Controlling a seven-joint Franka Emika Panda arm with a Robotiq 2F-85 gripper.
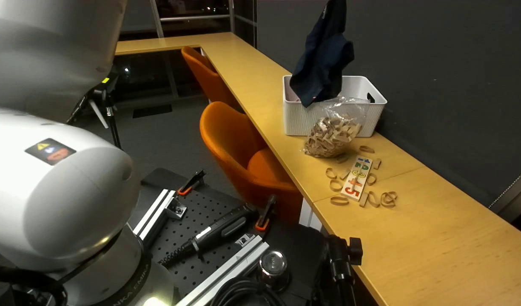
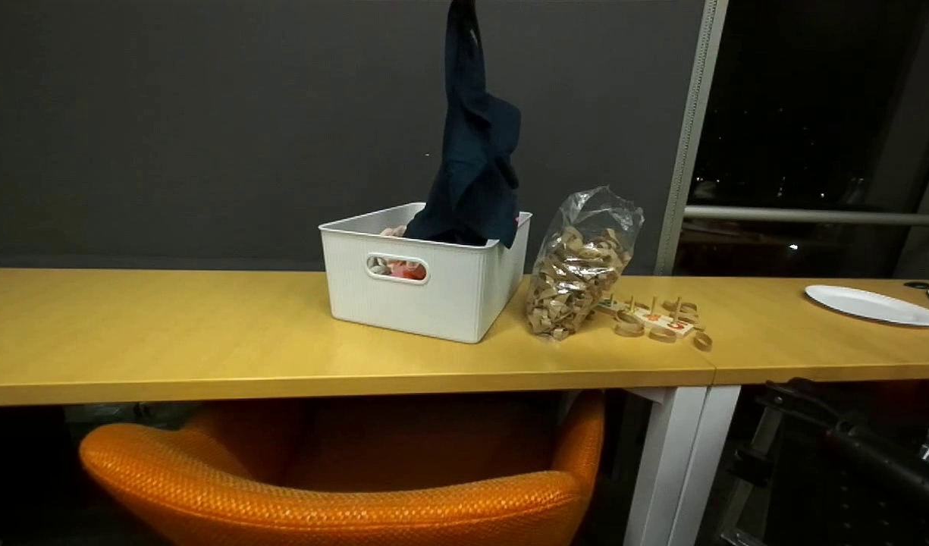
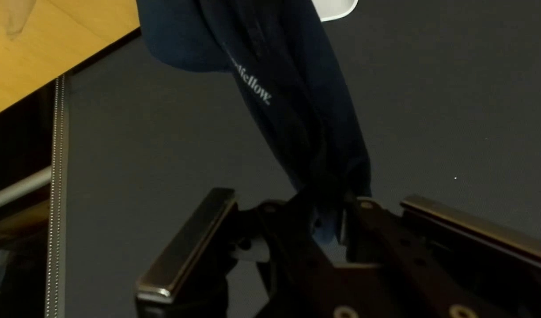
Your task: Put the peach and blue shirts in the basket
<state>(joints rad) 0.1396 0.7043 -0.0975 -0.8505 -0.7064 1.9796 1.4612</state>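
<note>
The dark fingers (image 3: 372, 216) are pinched tight around the top of a navy-blue cloth shirt (image 2: 468, 159) — it hangs down into the white rectangular plastic basket (image 2: 403, 307) on the yellow wooden desk (image 2: 168, 334), one corner overlapping the rim. Inside the basket lies a pale pinkish-peach cloth shirt (image 2: 393, 231), mostly hidden. A clear plastic bag of tan pieces (image 2: 574, 284) stands just beside the basket in both exterior views.
</note>
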